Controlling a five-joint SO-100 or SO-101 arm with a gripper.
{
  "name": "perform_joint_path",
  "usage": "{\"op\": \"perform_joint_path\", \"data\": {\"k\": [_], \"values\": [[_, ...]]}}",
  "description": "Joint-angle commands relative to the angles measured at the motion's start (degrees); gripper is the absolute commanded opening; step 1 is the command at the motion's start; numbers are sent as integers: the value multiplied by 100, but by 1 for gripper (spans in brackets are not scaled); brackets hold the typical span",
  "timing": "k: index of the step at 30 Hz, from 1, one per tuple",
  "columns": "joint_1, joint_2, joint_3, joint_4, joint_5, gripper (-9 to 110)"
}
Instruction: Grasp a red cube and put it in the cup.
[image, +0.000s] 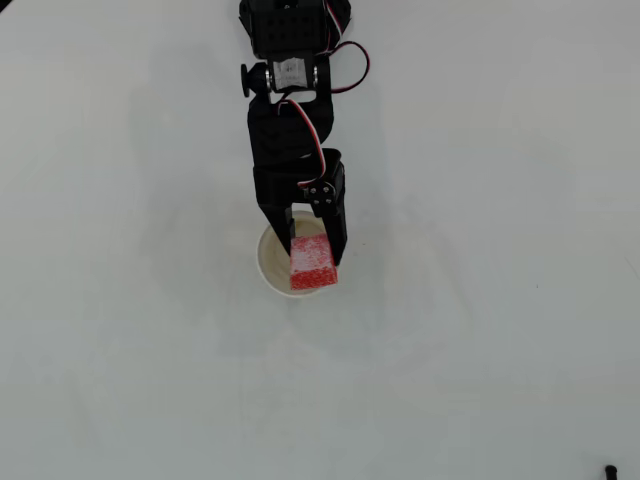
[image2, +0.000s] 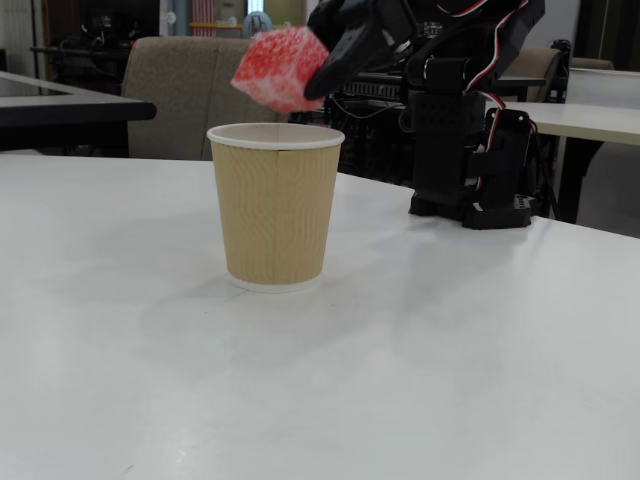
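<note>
My gripper (image: 310, 255) (image2: 300, 70) is shut on the red cube (image: 312, 264) (image2: 277, 67), a red block with whitish speckled faces. In the overhead view the cube hangs over the right part of the cup's (image: 272, 268) mouth. The fixed view shows the cup (image2: 275, 205) as a tan paper cup with a white rim, standing upright on the white table, with the cube held a little above its rim. The black arm reaches in from the top of the overhead view and covers the cup's far rim.
The arm's black base (image2: 470, 150) stands behind and to the right of the cup in the fixed view. A chair (image2: 200, 95) and other tables lie beyond the table's far edge. A small dark speck (image: 609, 468) sits near the bottom right corner of the overhead view.
</note>
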Motion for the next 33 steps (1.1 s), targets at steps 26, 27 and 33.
{"op": "perform_joint_path", "data": {"k": [26,27,33], "values": [[132,0,18,-114,-79,35],[132,0,18,-114,-79,35],[141,-9,9,-114,-79,35]]}}
